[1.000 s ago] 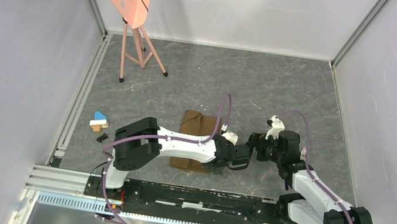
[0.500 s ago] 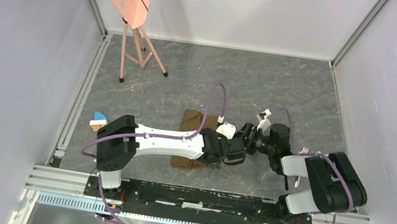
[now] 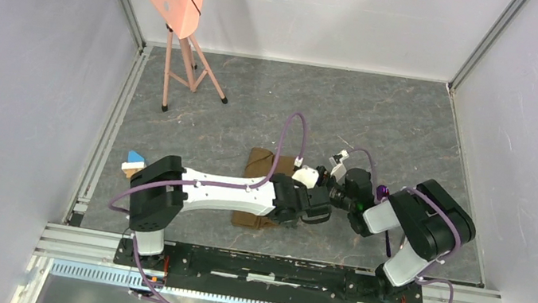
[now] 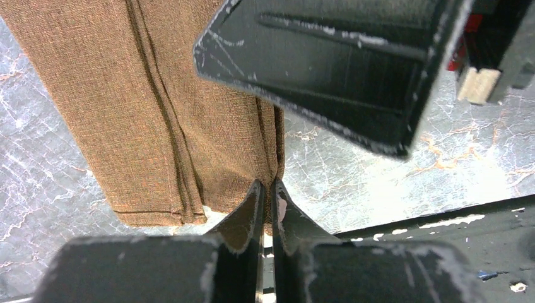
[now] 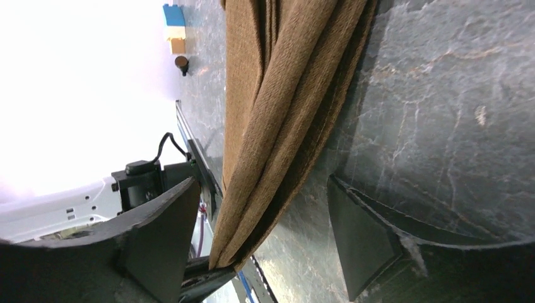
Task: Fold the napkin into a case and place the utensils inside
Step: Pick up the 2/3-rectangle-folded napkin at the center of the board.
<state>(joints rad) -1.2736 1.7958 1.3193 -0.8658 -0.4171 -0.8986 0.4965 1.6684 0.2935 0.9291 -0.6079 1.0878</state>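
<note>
The tan-brown napkin [image 3: 258, 159] lies folded in long layers on the grey table, mostly under my left arm. In the left wrist view the napkin [image 4: 126, 95] hangs ahead of my left gripper [image 4: 268, 183], which is shut on its near right corner. My right gripper [image 5: 262, 180] stands open around the napkin's [image 5: 284, 95] layered edge, one finger [image 5: 158, 233] on each side without touching it. From above, the left gripper [image 3: 315, 208] and right gripper [image 3: 336, 195] meet just right of the cloth. The utensils are partly hidden beneath my right arm.
A small blue-and-wood block [image 3: 135, 164] and a small dark piece [image 3: 137, 187] lie left of the napkin. A pink stand [image 3: 182, 66] occupies the back left. Walls close off three sides, and a metal rail [image 3: 264, 267] runs along the front.
My left gripper has shut on the napkin's corner. My right arm has folded and swung left, bringing its gripper up to the left one, with its fingers slightly narrower.
</note>
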